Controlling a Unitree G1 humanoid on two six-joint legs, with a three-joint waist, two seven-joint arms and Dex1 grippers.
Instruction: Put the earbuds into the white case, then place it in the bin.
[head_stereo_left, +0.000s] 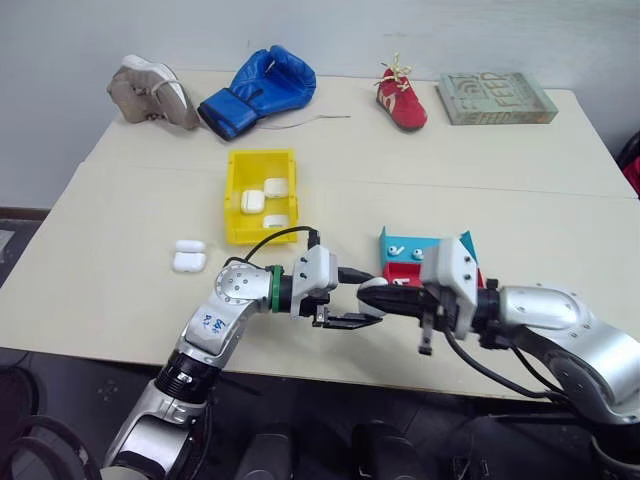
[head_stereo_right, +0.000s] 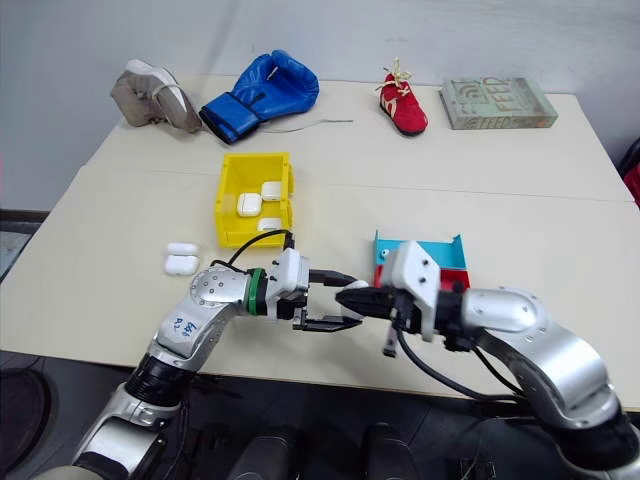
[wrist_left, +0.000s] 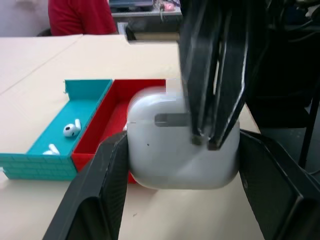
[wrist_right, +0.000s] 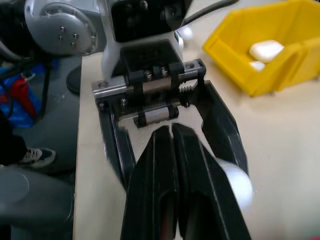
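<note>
white case (wrist_left: 180, 150) pinched in left pincer (head_stereo_left: 345, 320), right pincer (wrist_left: 212, 142) pressed together against it

A big pale table (head_stereo_left: 520, 190) is set against a white wall (head_stereo_left: 330, 30). Dark floor (head_stereo_left: 20, 250) is seen beside it.

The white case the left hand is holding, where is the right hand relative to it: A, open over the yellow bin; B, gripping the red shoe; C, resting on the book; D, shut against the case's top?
D: the left wrist view shows the right hand shut, its tips pressed against the white case held in the left hand.
</note>
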